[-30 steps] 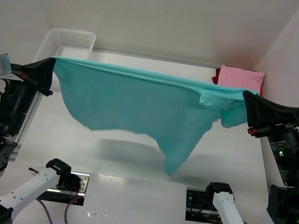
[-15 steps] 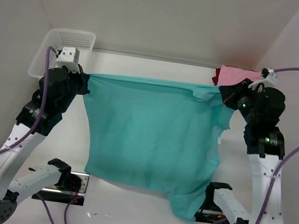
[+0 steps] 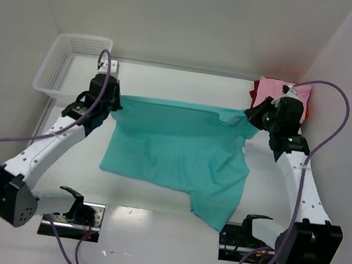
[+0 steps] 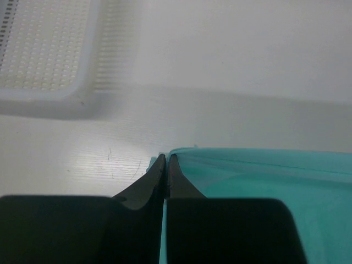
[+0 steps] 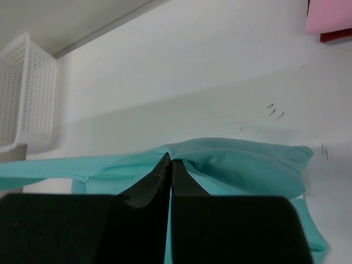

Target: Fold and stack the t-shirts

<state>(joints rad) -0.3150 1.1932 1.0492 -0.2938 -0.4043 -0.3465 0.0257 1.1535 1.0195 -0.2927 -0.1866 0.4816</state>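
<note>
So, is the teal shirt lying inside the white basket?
No, the teal shirt is spread over the table, outside the basket.

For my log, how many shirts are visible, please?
3: green shirt spread in the middle, pink shirt folded in the far right corner, red shirt under it; others may be hidden.

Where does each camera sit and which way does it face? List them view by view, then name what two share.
Top external: above and behind the bases, looking down at the table; the left arm and right arm show whole.
Left wrist: on the left arm, looking along the left gripper, shut on the teal t-shirt, toward the basket.
Right wrist: on the right arm, looking along the right gripper, shut on that shirt, toward the far edge.
Shared: both wrist views show the teal t-shirt and the basket.
</note>
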